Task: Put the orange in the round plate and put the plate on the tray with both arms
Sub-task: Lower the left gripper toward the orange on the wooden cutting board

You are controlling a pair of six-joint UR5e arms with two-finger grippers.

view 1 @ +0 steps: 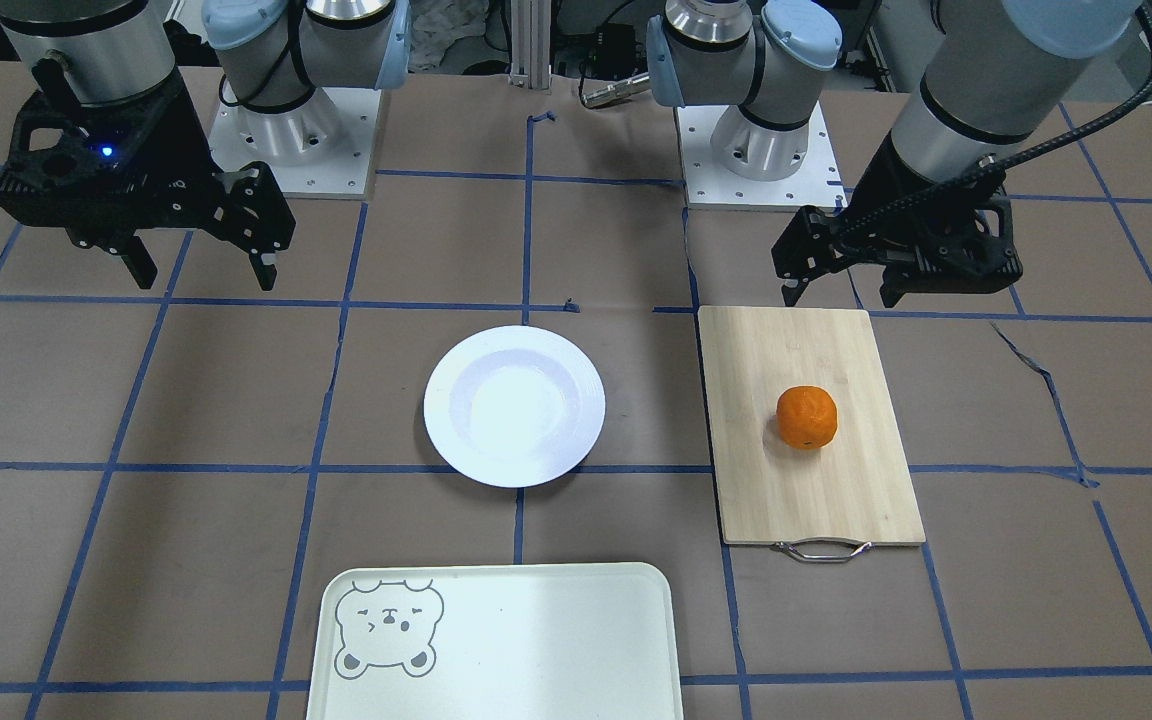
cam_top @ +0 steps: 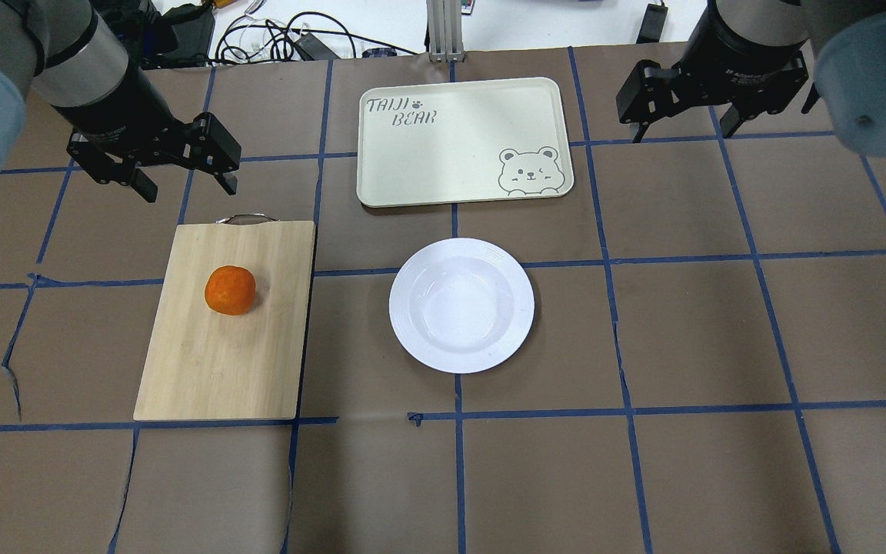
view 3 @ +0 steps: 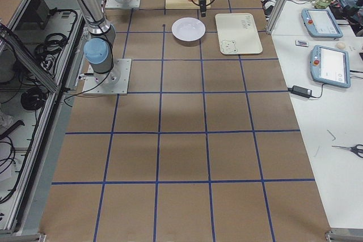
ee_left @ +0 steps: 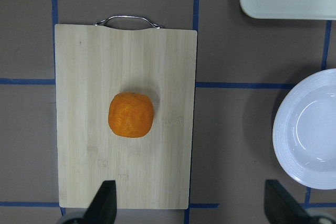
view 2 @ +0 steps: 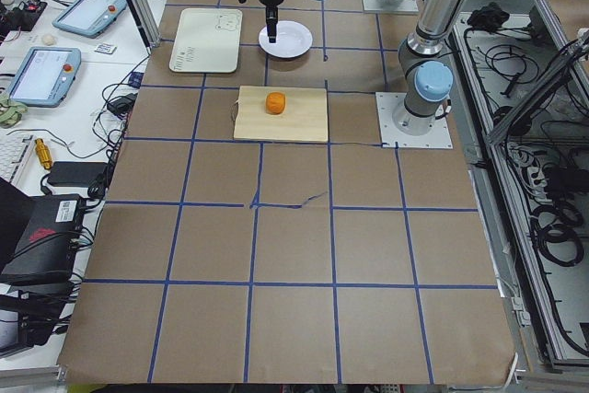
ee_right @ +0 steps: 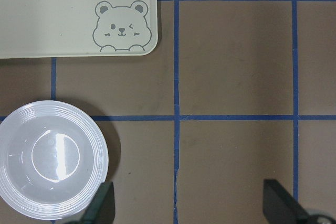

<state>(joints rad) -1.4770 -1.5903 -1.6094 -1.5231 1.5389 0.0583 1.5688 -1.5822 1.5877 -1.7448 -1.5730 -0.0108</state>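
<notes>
The orange (view 1: pixel 806 417) (cam_top: pixel 230 290) (ee_left: pixel 131 115) rests on a wooden cutting board (cam_top: pixel 212 362). To its side, the white round plate (view 1: pixel 514 405) (cam_top: pixel 461 305) (ee_right: pixel 50 158) lies bare on the table. The mint tray (view 1: pixel 496 640) (cam_top: pixel 451 146) with a bear face lies beyond the plate, away from the robot. My left gripper (view 1: pixel 839 297) (cam_top: pixel 189 187) hangs open high above the board's handle end, holding nothing. My right gripper (view 1: pixel 206 280) (cam_top: pixel 681 132) hovers open and bare over the table, off to the tray's right.
The cutting board (view 1: pixel 836 480) has a metal handle (cam_top: pixel 244 219) at its far end. Brown paper with blue tape lines covers the table. Tablets, cables and a person's hand sit on a side bench (view 2: pixel 55 52) beyond the tray.
</notes>
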